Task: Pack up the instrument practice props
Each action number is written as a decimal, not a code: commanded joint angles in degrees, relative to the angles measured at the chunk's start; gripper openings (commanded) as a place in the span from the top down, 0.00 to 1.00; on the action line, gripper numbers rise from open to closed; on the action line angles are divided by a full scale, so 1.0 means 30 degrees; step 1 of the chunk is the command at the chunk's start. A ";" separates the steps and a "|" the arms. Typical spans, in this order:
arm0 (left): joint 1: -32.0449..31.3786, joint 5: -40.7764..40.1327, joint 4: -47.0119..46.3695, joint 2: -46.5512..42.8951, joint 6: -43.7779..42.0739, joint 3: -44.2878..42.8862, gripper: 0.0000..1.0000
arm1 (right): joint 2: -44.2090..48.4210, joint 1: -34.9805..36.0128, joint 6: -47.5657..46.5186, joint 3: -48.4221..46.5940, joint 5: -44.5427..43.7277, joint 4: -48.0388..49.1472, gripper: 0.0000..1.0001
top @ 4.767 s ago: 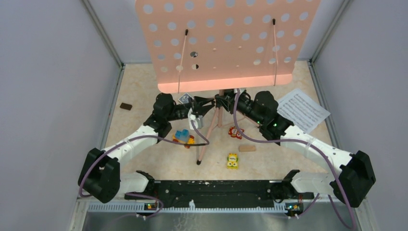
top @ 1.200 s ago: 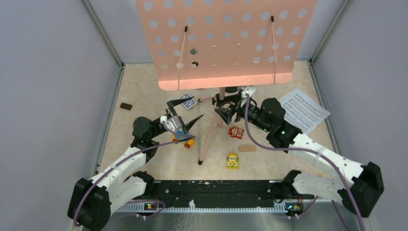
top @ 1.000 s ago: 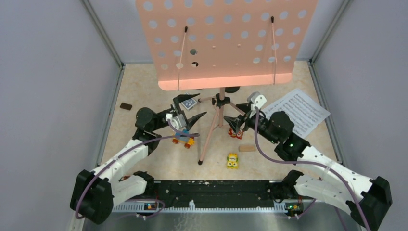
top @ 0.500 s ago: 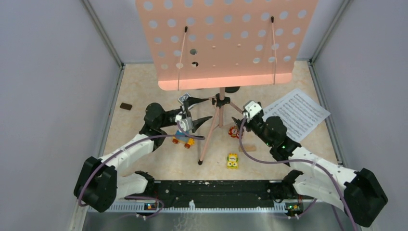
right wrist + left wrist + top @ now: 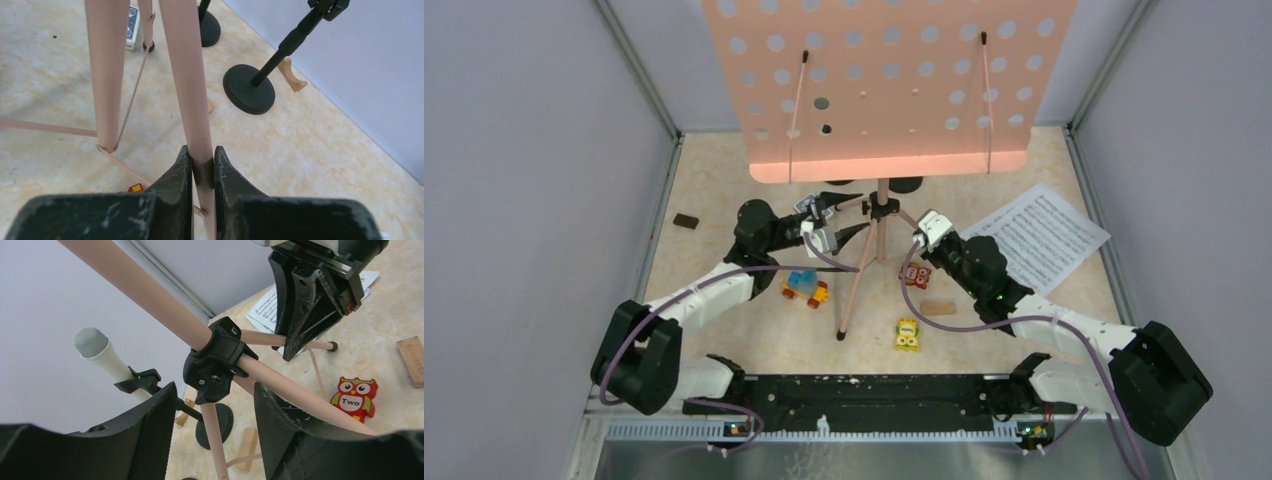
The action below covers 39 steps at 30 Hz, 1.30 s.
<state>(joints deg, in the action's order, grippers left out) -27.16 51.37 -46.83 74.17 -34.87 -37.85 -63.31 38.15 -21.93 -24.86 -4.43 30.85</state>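
Observation:
The pink perforated music desk (image 5: 884, 80) stands on pink tripod legs (image 5: 857, 275) joined at a black hub (image 5: 882, 210). My left gripper (image 5: 844, 215) is open, its jaws either side of the hub (image 5: 217, 362) and not touching it; in the left wrist view the gripper (image 5: 215, 387) holds nothing. My right gripper (image 5: 921, 240) is shut on a tripod leg (image 5: 187, 75), pinching it between the fingertips (image 5: 202, 162). A white microphone (image 5: 100, 352) sits in a black round-based holder (image 5: 215, 420). A second holder base (image 5: 248, 90) stands behind the legs. Sheet music (image 5: 1039, 230) lies at the right. The dark microphone is not visible.
A toy car and a red owl toy (image 5: 914, 273) lie around the legs. A wooden block (image 5: 939, 307) is near the right arm. A blue card box (image 5: 132, 27) lies behind the legs. A dark piece (image 5: 686, 221) lies at the left wall.
My right gripper has moved in and closed on the tripod leg. My left gripper has moved right to straddle the hub, still open. The desk has shifted slightly left.

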 commanded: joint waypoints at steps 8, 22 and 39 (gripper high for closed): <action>-0.0072 0.0542 0.1365 0.1135 -0.1574 -0.2278 0.53 | 0.0001 0.0075 0.1422 -0.0399 -0.0028 0.1013 1.00; -0.0084 0.0061 0.3449 0.1027 -0.2395 -0.2810 0.93 | 0.0053 0.0084 0.1590 -0.0410 -0.0004 0.0965 1.00; -0.0196 -0.4244 -0.1490 -0.1321 1.2783 0.1027 1.00 | 0.0996 0.0061 0.1730 -0.0761 0.0650 0.0141 0.84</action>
<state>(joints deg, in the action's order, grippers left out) -27.66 44.77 -48.14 73.78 -14.06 -37.30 -62.87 38.52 -22.87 -24.86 -2.22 30.48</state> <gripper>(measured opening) 0.050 0.099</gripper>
